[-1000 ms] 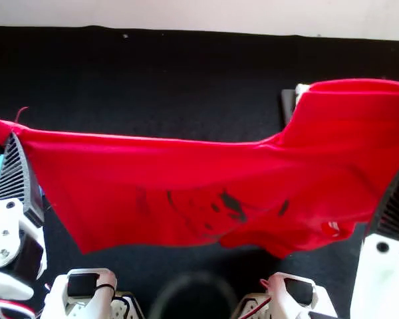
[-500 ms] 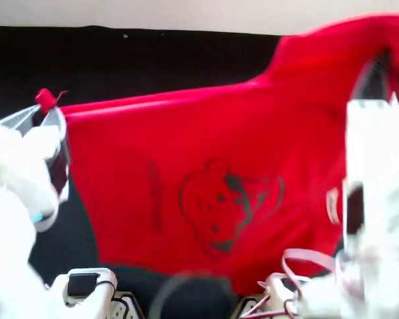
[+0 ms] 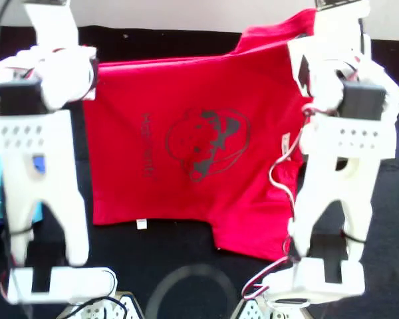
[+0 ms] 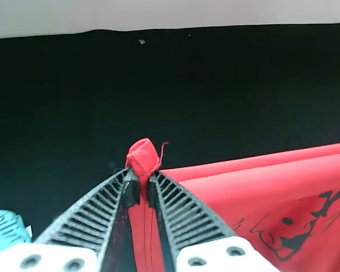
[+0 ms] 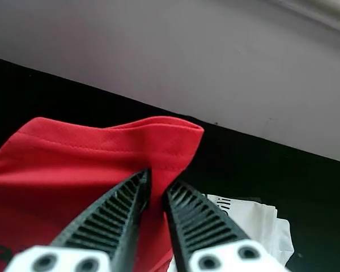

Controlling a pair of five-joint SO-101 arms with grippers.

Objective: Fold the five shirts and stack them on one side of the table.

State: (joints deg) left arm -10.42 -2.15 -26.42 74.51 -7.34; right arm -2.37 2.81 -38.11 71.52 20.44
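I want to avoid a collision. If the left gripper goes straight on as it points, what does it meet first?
The left gripper pinches the shirt at its tips; beyond that, probably bare table, though depth is unclear.

Bright, diffuse light washes the white left arm [image 3: 43,166] and right arm [image 3: 342,153] nearly featureless in the high view, lights the red shirt [image 3: 186,173] evenly, and leaves the black tabletop [image 3: 179,46] dark and matte.
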